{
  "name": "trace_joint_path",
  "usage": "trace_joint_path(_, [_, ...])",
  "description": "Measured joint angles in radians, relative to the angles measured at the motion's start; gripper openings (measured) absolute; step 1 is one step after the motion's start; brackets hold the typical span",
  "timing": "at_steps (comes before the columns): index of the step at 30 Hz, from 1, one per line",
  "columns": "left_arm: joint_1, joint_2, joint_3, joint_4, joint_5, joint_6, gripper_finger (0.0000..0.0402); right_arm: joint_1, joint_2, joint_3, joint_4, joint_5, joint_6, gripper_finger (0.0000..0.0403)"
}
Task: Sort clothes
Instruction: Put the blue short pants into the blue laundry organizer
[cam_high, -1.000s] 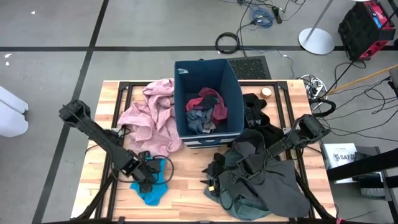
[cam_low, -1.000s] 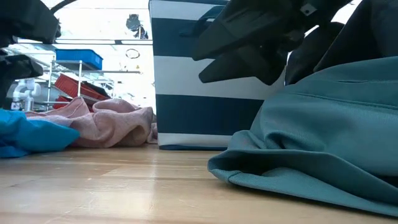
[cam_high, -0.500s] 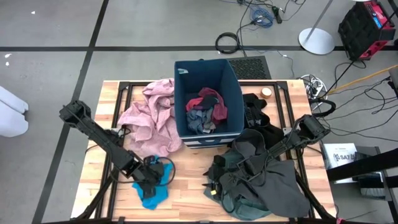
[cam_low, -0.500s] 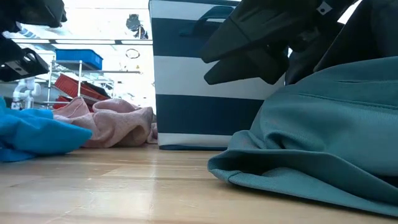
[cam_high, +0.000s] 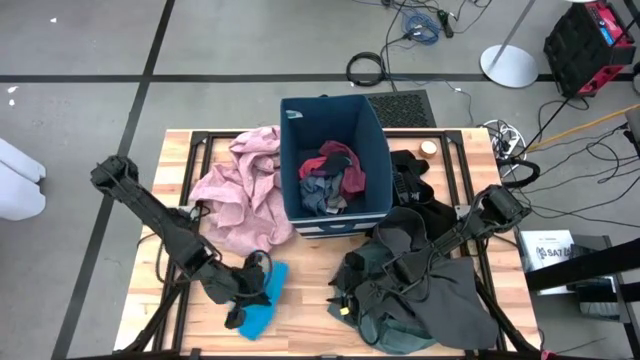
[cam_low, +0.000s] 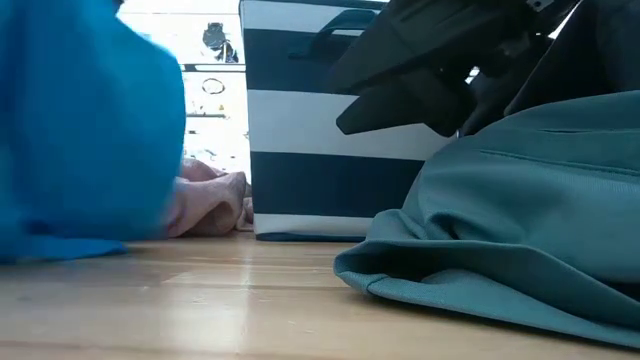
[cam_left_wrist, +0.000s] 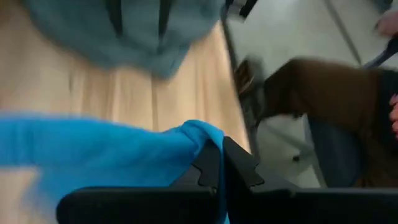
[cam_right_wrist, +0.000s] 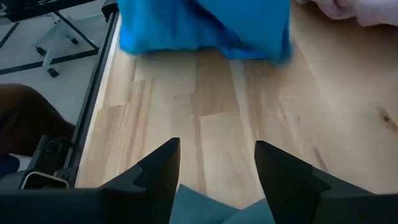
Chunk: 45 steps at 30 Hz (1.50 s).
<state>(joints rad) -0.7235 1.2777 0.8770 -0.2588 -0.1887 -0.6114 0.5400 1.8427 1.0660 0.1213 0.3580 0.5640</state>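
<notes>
Wooden counter (cam_high: 300, 320) carries the clothes. Left claw (cam_high: 250, 296), pressed together, is pinching the blue piece (cam_high: 262, 312) near the front edge; pickup step judged in hand. Right claw (cam_right_wrist: 214, 163) is spread over the grey-green garment (cam_high: 385, 325). Next: lift and carry to the bin (cam_high: 292, 205).

Bare wood strip (cam_high: 305, 300) between blue cloth (cam_high: 262, 308) and grey-green heap (cam_high: 400, 300); navy bin (cam_high: 335, 215) behind.

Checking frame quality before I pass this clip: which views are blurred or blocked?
Low view: the bright-blue piece fills the left side, soft and out of focus, hiding what lies behind it. Left wrist view: motion-smeared throughout, only the shut fingers pinching the blue cloth read clearly. High view and right wrist view: sharp enough.
</notes>
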Motion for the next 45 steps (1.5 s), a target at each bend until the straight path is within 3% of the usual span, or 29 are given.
trace_joint_path(15, [-0.002, -0.086, 0.264, 0.172, -0.142, 0.503, 0.0004, 0.006, 0.0, 0.0, -0.001, 0.002, -0.025, 0.0196])
trace_joint_path(22, [0.082, -0.086, 0.422, 0.243, -0.161, 0.735, 0.0004, 0.007, 0.0, 0.0, -0.004, 0.002, -0.004, 0.0196])
trace_joint_path(28, [0.263, -0.086, 0.539, 0.244, -0.166, 0.75, 0.0004, 0.007, 0.0, 0.0, -0.004, 0.002, -0.007, 0.0196])
trace_joint_path(33, [0.419, -0.086, 0.612, 0.245, -0.102, 0.749, 0.0004, 0.007, 0.0, 0.0, -0.004, 0.002, -0.028, 0.0196])
trace_joint_path(40, [0.615, -0.083, 0.625, 0.224, -0.065, 0.72, 0.0004, 0.005, 0.0, 0.0, -0.005, 0.01, -0.039, 0.0196])
trace_joint_path(45, [0.754, -0.035, 0.625, 0.177, 0.051, 0.617, 0.0004, 0.005, 0.0, 0.0, -0.004, 0.011, -0.075, 0.0196])
